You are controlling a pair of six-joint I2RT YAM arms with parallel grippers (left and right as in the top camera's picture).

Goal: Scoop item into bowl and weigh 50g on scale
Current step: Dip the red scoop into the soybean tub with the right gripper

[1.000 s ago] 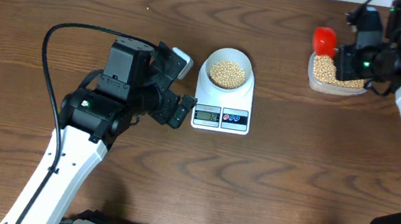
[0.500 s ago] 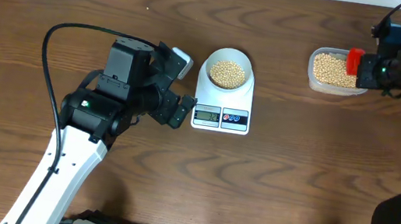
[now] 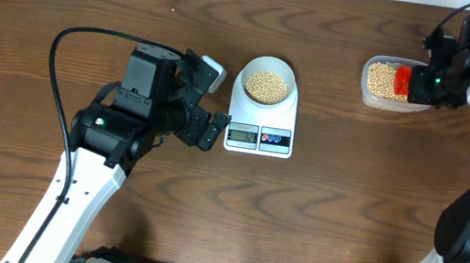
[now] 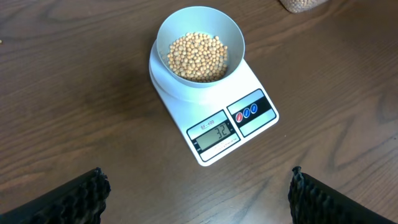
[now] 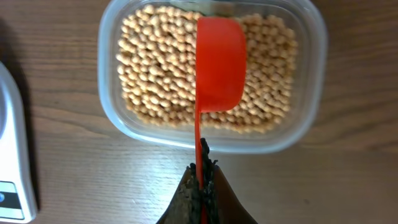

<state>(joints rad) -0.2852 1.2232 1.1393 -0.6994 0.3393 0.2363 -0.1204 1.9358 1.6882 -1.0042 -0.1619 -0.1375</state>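
The clear tub (image 5: 311, 118) lies straight ahead of the right gripper (image 5: 200, 180), which is clamped on the handle of the red scoop (image 5: 219, 68), its long axis running straight out from the fingertips over the small round tan beans (image 5: 155, 74). The scale (image 4: 249, 81) and pale bowl (image 4: 231, 34), part-filled, sit well to that claw's left, just ahead of the wide-open left gripper (image 3: 210, 100); the display (image 4: 213, 132) seems to read 32.

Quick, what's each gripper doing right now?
Left gripper: open, holding nothing.
Right gripper: shut on the handle of the scoop.
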